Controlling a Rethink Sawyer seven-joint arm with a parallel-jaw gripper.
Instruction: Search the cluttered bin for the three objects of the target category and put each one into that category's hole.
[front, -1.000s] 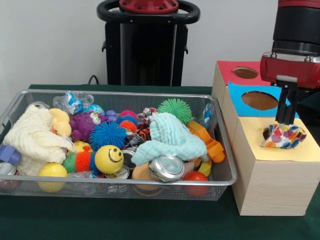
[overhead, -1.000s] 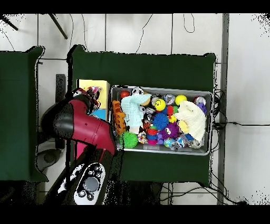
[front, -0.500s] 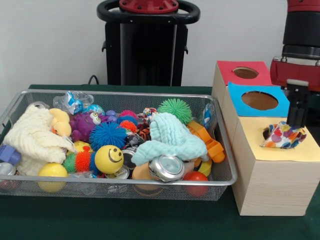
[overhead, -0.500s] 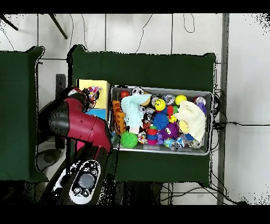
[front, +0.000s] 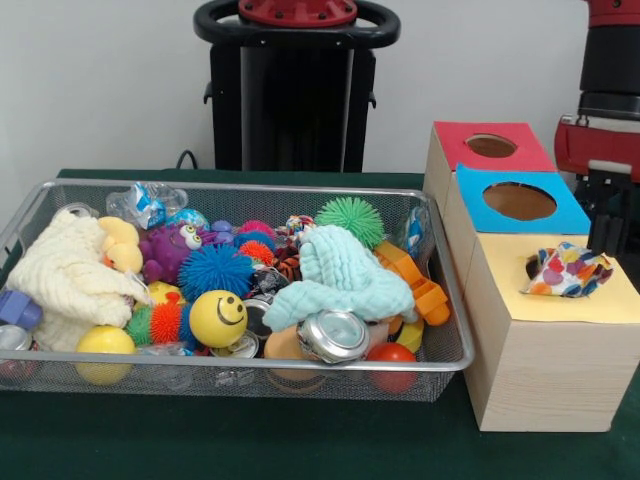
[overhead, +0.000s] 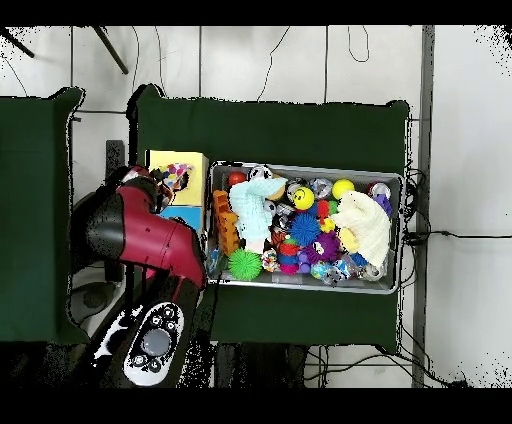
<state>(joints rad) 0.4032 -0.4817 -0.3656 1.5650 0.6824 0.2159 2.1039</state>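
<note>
The wire mesh bin (front: 240, 186) stands at the left, full of toys; it also shows in the overhead view (overhead: 305, 166). One whitish fabric piece (front: 567, 271) with coloured blotches lies on the pale yellow panel (front: 520, 295), draped over most of the hole (front: 533, 267). It also shows in the overhead view (overhead: 177, 178). My gripper (front: 607, 235) hangs at the right edge, just right of the fabric and apart from it, holding nothing that I can see. No other blotched fabric piece shows clearly in the bin.
A blue-panelled box (front: 520, 202) and a red-panelled box (front: 488, 147) stand behind the yellow one. In the bin lie a mint cloth (front: 345, 275), a cream cloth (front: 65, 275), a purple monster (front: 170, 248), a can (front: 332, 336) and a smiley ball (front: 218, 318).
My gripper has moved right, away from the fabric piece. The fabric stays on the yellow panel over the hole.
</note>
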